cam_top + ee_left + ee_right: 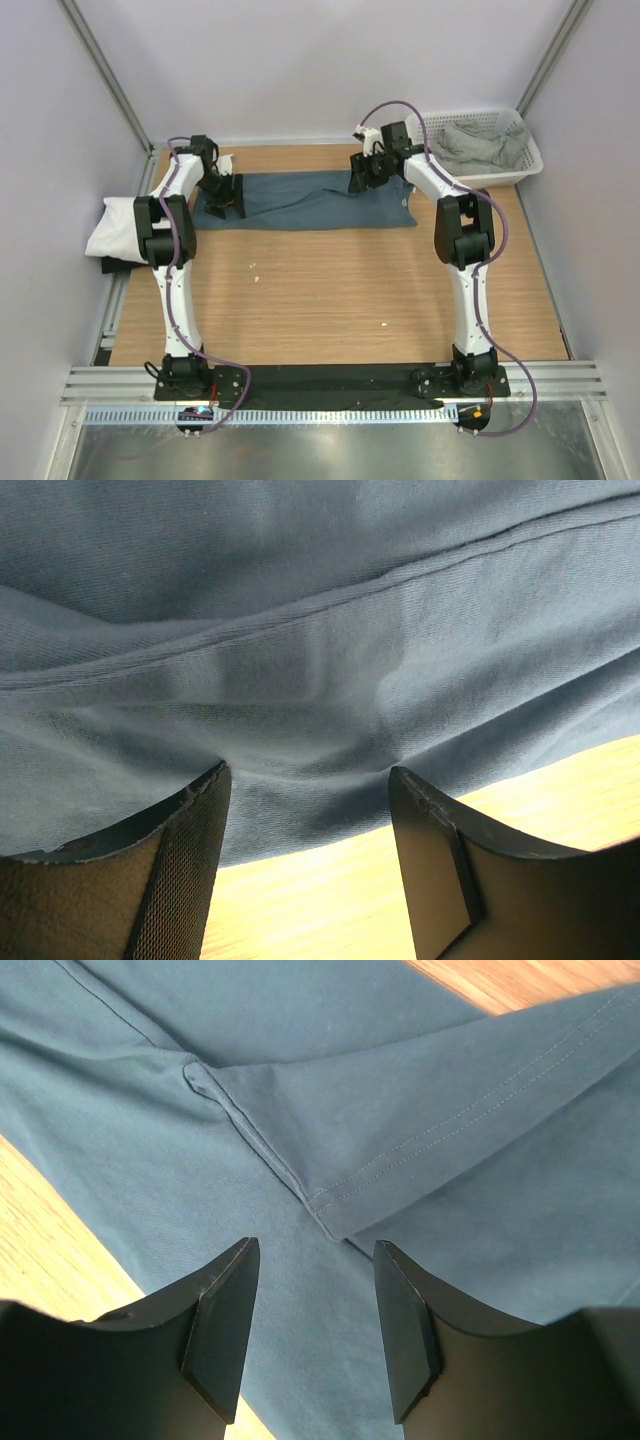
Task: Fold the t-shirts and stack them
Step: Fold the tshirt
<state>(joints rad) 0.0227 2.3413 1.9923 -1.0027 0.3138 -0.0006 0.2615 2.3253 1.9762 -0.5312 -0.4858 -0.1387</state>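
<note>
A slate-blue t-shirt lies spread in a long band across the far part of the table. My left gripper stands on its left end. In the left wrist view the left gripper is open, its fingertips pressing on the shirt just inside its near edge, with cloth slightly bunched between them. My right gripper is over the shirt's far right part. There the right gripper is open just above the cloth, next to the sleeve hem.
A folded white t-shirt rests on a black one at the table's left edge. A white mesh basket at the back right holds a grey-green t-shirt. Bare wood fills the near half.
</note>
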